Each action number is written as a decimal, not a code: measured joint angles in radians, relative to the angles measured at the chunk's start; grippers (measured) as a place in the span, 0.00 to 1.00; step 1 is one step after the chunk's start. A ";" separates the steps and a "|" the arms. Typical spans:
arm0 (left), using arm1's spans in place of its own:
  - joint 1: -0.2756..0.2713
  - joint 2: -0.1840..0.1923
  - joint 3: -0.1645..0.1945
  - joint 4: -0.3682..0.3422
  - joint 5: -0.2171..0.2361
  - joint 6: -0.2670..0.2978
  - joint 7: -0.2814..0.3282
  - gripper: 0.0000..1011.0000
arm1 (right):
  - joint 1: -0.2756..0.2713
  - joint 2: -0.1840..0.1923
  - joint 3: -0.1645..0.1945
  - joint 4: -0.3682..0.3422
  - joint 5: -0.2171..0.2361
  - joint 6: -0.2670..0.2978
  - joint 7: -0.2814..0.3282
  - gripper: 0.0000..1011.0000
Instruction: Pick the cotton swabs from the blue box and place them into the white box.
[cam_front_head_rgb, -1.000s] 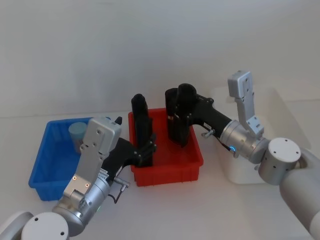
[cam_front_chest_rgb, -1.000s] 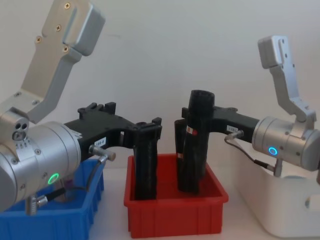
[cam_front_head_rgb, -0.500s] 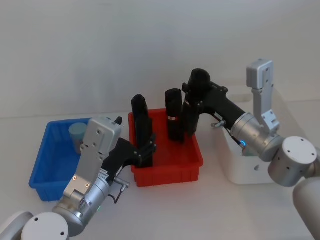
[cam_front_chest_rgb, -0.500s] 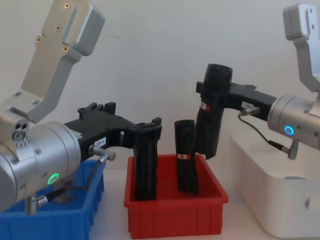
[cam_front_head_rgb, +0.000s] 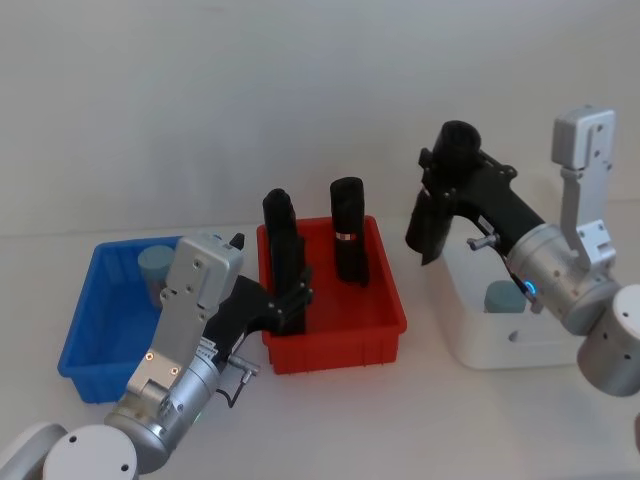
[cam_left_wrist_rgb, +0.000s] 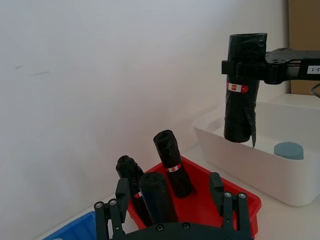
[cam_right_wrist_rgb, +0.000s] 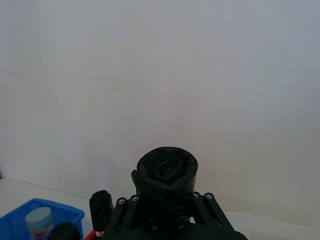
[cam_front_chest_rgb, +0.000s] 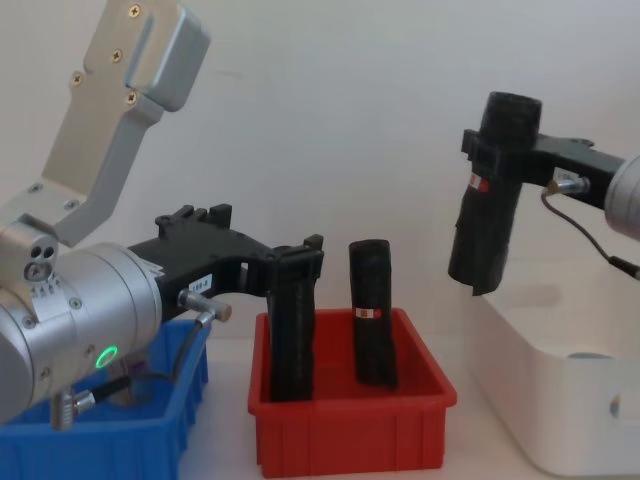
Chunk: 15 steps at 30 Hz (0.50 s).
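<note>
One jar of cotton swabs (cam_front_head_rgb: 155, 263) with a pale blue lid stands in the back of the blue box (cam_front_head_rgb: 80, 330). Another jar of cotton swabs (cam_front_head_rgb: 497, 297) sits inside the white box (cam_front_head_rgb: 500, 345). My right gripper (cam_front_head_rgb: 447, 168) is shut on a tall black roll (cam_front_head_rgb: 430, 225) and holds it upright in the air over the white box's left rim. The left gripper (cam_front_head_rgb: 295, 297) is open low over the red bin (cam_front_head_rgb: 330, 345), its fingers on either side of a standing black roll (cam_left_wrist_rgb: 155, 195). It is away from the blue box.
A second black roll (cam_front_head_rgb: 350, 245) stands in the red bin, which lies between the blue and white boxes. A plain white wall rises behind the table. Bare tabletop runs along the front of all three bins.
My right gripper has lifted the black roll out of the red bin and carried it up and to the right, to the white box's edge. The left arm has not moved.
</note>
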 joint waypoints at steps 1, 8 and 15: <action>0.000 0.000 0.000 0.000 0.000 0.000 0.000 0.99 | -0.008 0.003 0.002 -0.015 -0.001 0.008 -0.011 0.39; 0.000 0.000 0.000 0.000 0.000 0.000 0.000 0.99 | -0.081 0.038 0.022 -0.143 -0.015 0.080 -0.104 0.39; 0.000 0.000 0.000 0.000 0.000 0.000 0.000 0.99 | -0.146 0.076 0.049 -0.239 -0.027 0.135 -0.185 0.39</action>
